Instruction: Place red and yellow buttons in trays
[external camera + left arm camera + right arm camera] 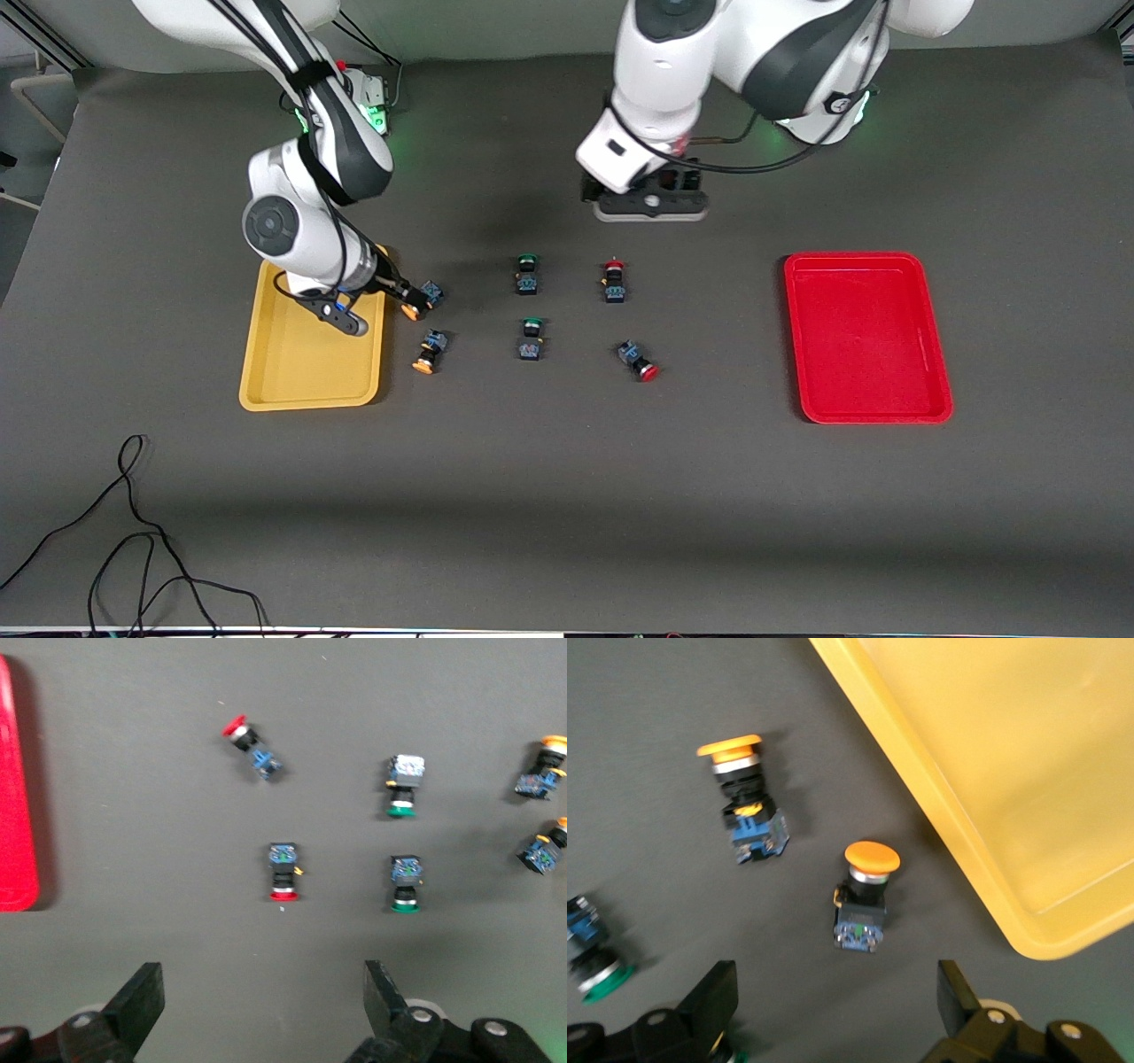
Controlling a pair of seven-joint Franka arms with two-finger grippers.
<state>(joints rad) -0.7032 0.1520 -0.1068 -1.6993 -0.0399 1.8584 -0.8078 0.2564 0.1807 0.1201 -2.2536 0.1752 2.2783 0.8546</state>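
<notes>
Your right gripper, jaws spread, sits over the yellow button at the yellow tray's 3 o'clock to grab it; left gripper moves spread toward a red button.

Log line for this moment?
right gripper: open, by yellow-capped buttons | left gripper: open, moving to a red button | yellow plastic tray, red plastic tray: empty

Beside the yellow tray, two yellow buttons crowd its rim; open table lies nearer the camera.
</notes>
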